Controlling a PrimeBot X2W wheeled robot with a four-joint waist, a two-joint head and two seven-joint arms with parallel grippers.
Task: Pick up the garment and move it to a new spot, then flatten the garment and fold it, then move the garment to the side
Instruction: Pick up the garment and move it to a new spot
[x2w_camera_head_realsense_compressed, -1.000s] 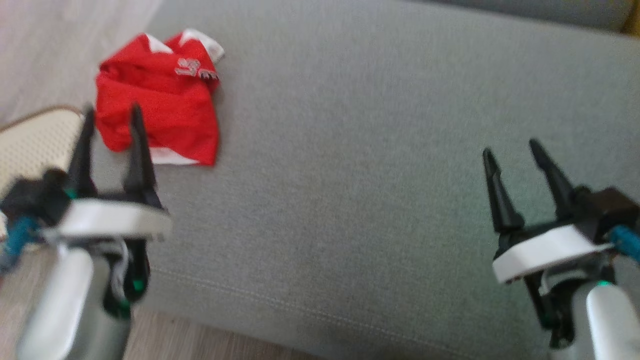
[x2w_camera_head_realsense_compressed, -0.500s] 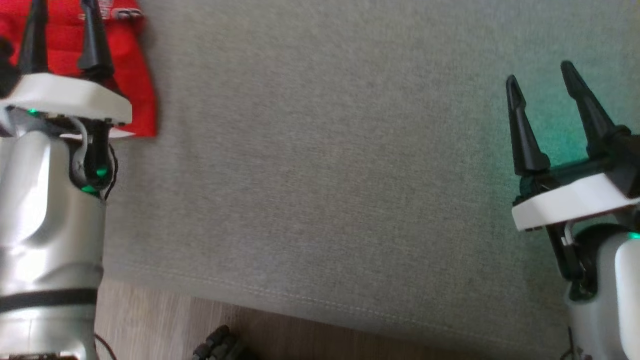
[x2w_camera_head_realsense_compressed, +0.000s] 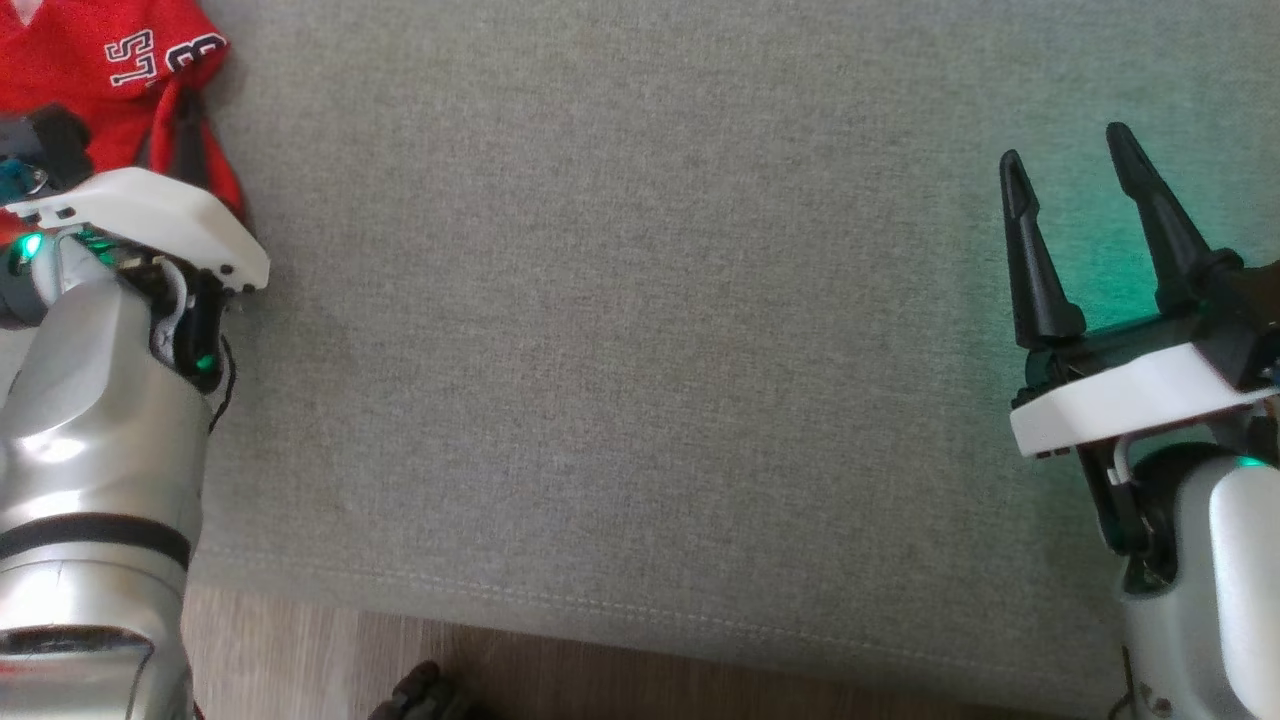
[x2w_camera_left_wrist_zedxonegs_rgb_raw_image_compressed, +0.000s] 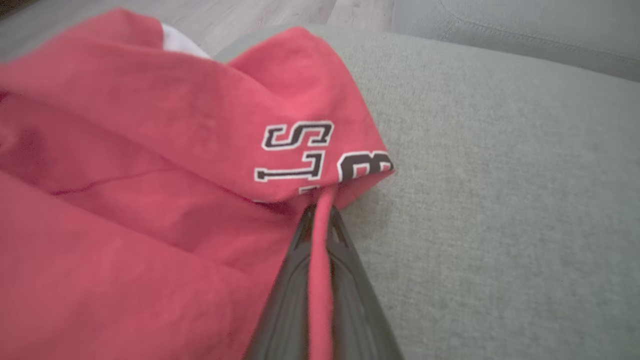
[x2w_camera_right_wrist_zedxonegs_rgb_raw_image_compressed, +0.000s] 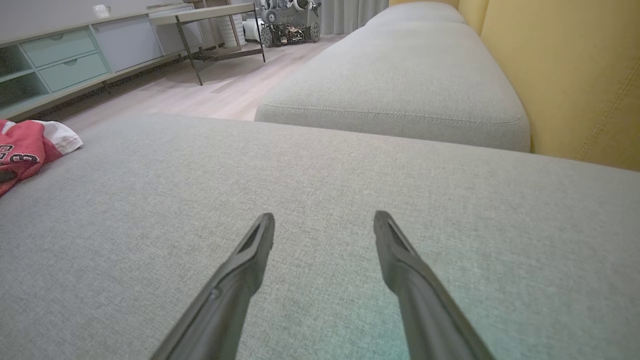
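Observation:
The garment (x2w_camera_head_realsense_compressed: 100, 60) is a crumpled red jersey with white trim and black-and-white lettering, lying at the far left of the grey sofa cushion (x2w_camera_head_realsense_compressed: 640, 350). My left gripper (x2w_camera_head_realsense_compressed: 180, 100) is pushed into its right edge. In the left wrist view the two fingers of that gripper (x2w_camera_left_wrist_zedxonegs_rgb_raw_image_compressed: 320, 210) stand close together with a fold of the red garment (x2w_camera_left_wrist_zedxonegs_rgb_raw_image_compressed: 175, 165) pinched between them, just below the lettering. My right gripper (x2w_camera_head_realsense_compressed: 1065, 150) hovers open over bare cushion at the right, its fingers (x2w_camera_right_wrist_zedxonegs_rgb_raw_image_compressed: 324, 217) spread with nothing between them. The garment (x2w_camera_right_wrist_zedxonegs_rgb_raw_image_compressed: 20, 150) lies far to its left.
Wood floor (x2w_camera_head_realsense_compressed: 600, 680) runs along the cushion's near edge, with a dark object (x2w_camera_head_realsense_compressed: 420, 695) on it. A second cushion (x2w_camera_right_wrist_zedxonegs_rgb_raw_image_compressed: 400, 80) and a yellow backrest (x2w_camera_right_wrist_zedxonegs_rgb_raw_image_compressed: 575, 75) lie beyond. A drawer cabinet (x2w_camera_right_wrist_zedxonegs_rgb_raw_image_compressed: 60, 55) and a small table (x2w_camera_right_wrist_zedxonegs_rgb_raw_image_compressed: 210, 20) stand across the floor.
The head camera has swung, shifting the whole picture. My left gripper has reached into the garment's edge and its fingers have come together on a fold. The right gripper stays open.

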